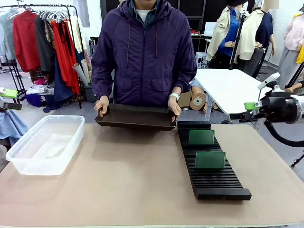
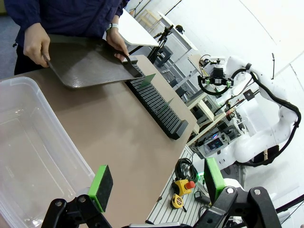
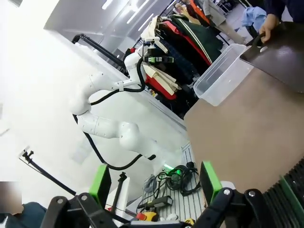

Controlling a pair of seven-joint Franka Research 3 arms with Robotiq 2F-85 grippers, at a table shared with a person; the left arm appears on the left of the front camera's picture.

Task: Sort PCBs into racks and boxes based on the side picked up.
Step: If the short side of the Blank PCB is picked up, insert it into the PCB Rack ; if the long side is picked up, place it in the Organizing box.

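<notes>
The brown table (image 1: 133,180) spans the front view, and a person in a dark purple jacket (image 1: 142,52) stands at its far edge; both the person's hands grip the ends of a shallow black tray (image 1: 137,117), one hand (image 1: 101,105) at the picture's left end and the other hand (image 1: 174,105) at the right end, and the tray is held tilted over the far edge of the table, its right end just beside the far end of the rack; the clear tub (image 1: 45,145) sits on the robot's left part of the table, near its left edge, and no board can be made out inside it; the long black ribbed rack (image 1: 211,166) lies on the robot's right part, running from the far side toward the near side; two green PCBs stand upright in its slots, one PCB (image 1: 201,137) toward the far end and the second PCB (image 1: 210,160) around the middle, apart from each other with bare slots between them; the right gripper (image 1: 252,108) hangs off the right edge of the table, above and away from the rack, and in the right wrist view its green pads stand spread wide with nothing between them; the left gripper (image 2: 159,183) hovers at the near end of the tub in the left wrist view, its fingers (image 2: 101,186) wide apart and holding nothing
</notes>
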